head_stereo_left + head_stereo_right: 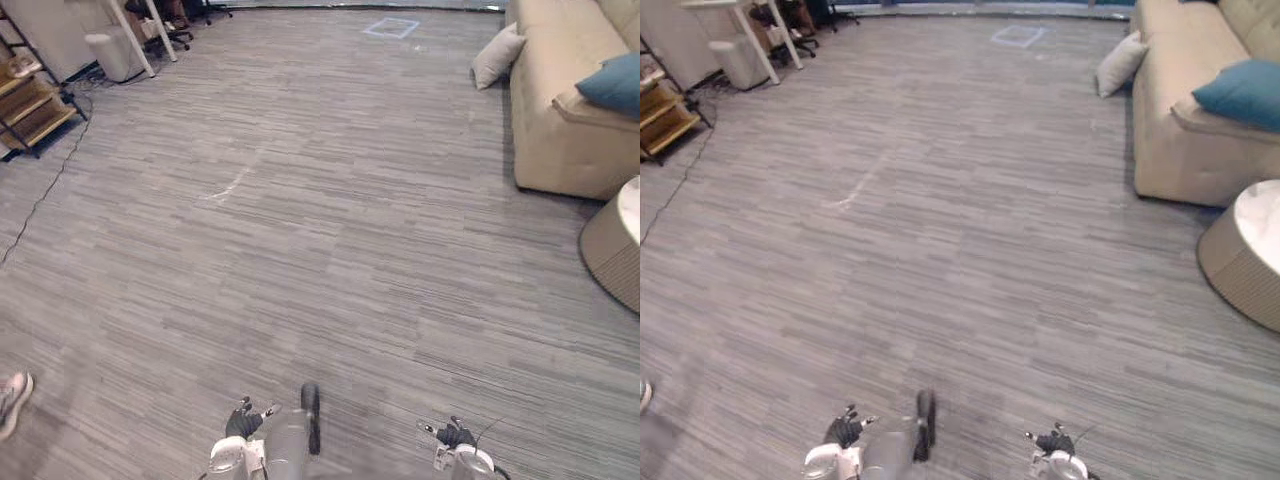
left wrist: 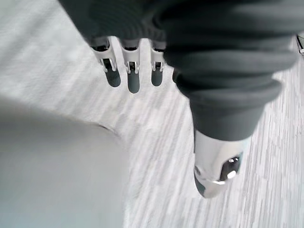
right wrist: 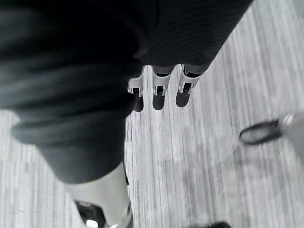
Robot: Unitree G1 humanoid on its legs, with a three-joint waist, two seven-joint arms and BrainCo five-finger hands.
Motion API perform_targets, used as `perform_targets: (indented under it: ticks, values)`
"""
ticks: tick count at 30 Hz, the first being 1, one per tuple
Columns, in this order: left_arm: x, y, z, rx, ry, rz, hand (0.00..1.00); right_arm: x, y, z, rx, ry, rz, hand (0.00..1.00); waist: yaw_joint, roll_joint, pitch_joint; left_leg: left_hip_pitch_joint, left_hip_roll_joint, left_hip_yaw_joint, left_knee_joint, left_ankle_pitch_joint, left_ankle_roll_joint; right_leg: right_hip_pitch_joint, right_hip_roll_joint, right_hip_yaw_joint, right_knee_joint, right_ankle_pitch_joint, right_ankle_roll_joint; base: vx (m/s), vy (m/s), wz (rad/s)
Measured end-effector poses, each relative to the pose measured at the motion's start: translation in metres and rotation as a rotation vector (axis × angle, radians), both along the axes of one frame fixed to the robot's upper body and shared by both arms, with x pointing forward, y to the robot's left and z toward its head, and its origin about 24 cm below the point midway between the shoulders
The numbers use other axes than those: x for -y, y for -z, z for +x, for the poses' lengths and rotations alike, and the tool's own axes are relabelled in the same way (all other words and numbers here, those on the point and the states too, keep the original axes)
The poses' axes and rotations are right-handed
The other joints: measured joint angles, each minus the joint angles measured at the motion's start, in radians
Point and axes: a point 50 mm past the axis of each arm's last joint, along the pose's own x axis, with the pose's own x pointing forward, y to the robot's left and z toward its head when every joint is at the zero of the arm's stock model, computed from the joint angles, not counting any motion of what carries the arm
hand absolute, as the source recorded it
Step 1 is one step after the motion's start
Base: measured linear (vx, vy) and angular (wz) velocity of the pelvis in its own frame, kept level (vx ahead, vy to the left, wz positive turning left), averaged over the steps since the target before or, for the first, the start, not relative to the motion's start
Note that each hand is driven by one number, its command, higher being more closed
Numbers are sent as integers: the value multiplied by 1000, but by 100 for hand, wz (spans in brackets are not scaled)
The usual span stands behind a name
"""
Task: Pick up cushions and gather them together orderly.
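Nearest, the left hand [image 1: 243, 422] and right hand [image 1: 455, 434] hang low over the grey floor [image 1: 300, 250], each with fingers straight and loose, thumb apart. A person's shoe [image 1: 12, 400] shows at the near left. On the right stands a round table [image 1: 610, 250], with the beige sofa [image 1: 560, 140] beyond it. A blue cushion [image 1: 612, 82] rests on the sofa's arm. Farther off, a beige cushion [image 1: 497, 57] leans against the sofa's front, on the floor.

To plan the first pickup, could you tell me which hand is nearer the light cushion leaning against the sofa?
Right. The light cushion lies far ahead, slightly right of the right hand; the left hand is further left.
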Motion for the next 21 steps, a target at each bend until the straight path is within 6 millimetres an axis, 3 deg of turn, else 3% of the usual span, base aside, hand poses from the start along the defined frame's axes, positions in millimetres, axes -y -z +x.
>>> perform_targets:
  ticks: [2,3,4,5,7,8,10,11,12,13,14,15,17,18,20,21]
  values:
    - [-9,1,-2,-18,5,25,0,-8,1,-1,-1,-3,20,0,-2,-31,-16,29,-28,35,-2,-40,54,-90,-23,37,176,41,54,678,399,-51]
    - [-11,1,-2,-20,6,30,0,-8,2,-3,-7,-3,21,0,-8,-45,-6,80,-35,64,-27,-53,69,-147,-28,51,334,77,132,772,452,-43]
    - [-13,2,-5,-39,8,38,0,-8,3,-6,-14,-2,20,0,-16,-50,1,169,-52,76,-67,-81,78,-228,-32,40,561,133,236,506,288,-32]
    - [-13,3,-6,-52,9,37,0,-7,3,-8,-18,0,19,0,-20,-50,6,217,-60,79,-85,-96,80,-259,-34,17,655,125,220,578,310,-36]
    - [-17,5,-11,-77,7,50,0,-5,3,-9,-15,-22,6,0,-26,-47,27,382,-80,118,-162,-151,82,-345,-58,-83,798,57,116,430,185,-53]
    - [-20,7,-16,-103,0,61,0,-5,1,-4,0,-42,1,0,-45,-50,27,476,-83,140,-202,-190,93,-425,-45,-175,756,13,69,411,123,-49]
    - [-20,7,-16,-108,4,61,0,-5,-1,1,23,-51,-4,0,-62,-49,29,514,-77,142,-210,-219,94,-487,-6,-226,661,8,65,396,67,-19]
    - [-19,8,-15,-116,24,64,0,-5,-2,3,37,-48,-5,0,-74,-52,34,540,-73,142,-218,-245,92,-546,34,-256,540,28,60,483,45,0]
    - [-20,8,-13,-125,46,73,0,-4,-5,9,58,-53,-13,0,-89,-67,47,586,-87,143,-249,-261,83,-581,66,-277,334,124,88,597,61,12]
    - [-22,8,-13,-130,70,90,0,-5,-4,9,56,-54,-10,0,-101,-93,49,616,-115,139,-282,-264,72,-592,66,-294,217,188,119,527,46,27]
    - [-23,8,-14,-140,103,103,0,-7,-2,3,38,-51,-4,0,-109,-134,49,669,-158,135,-315,-274,44,-634,53,-302,171,243,127,741,31,39]
    - [-19,10,-17,-159,110,97,0,0,-1,-4,21,-27,-13,0,-121,-104,47,734,-145,114,-335,-300,21,-620,87,-269,200,354,1,700,5,35]
    - [-15,13,-25,-176,79,76,0,12,-1,-12,-2,-11,-38,0,-120,-35,15,746,-84,55,-277,-299,15,-608,138,-281,239,338,-85,697,-28,5]
    - [-15,13,-24,-167,55,70,0,11,-1,-11,3,1,-33,0,-115,-35,6,702,-66,10,-153,-299,-1,-600,139,-286,270,307,-105,748,-100,-10]
    - [-12,12,-22,-152,17,55,0,12,-4,-4,32,3,-38,0,-111,-6,18,531,-30,-54,262,-213,-113,-534,153,-286,254,238,-106,787,-89,-3]
    - [-6,12,-21,-139,5,35,0,13,-5,-1,45,1,-41,0,-108,17,32,439,23,-50,497,-200,-119,-467,175,-281,228,213,-112,813,6,-1]
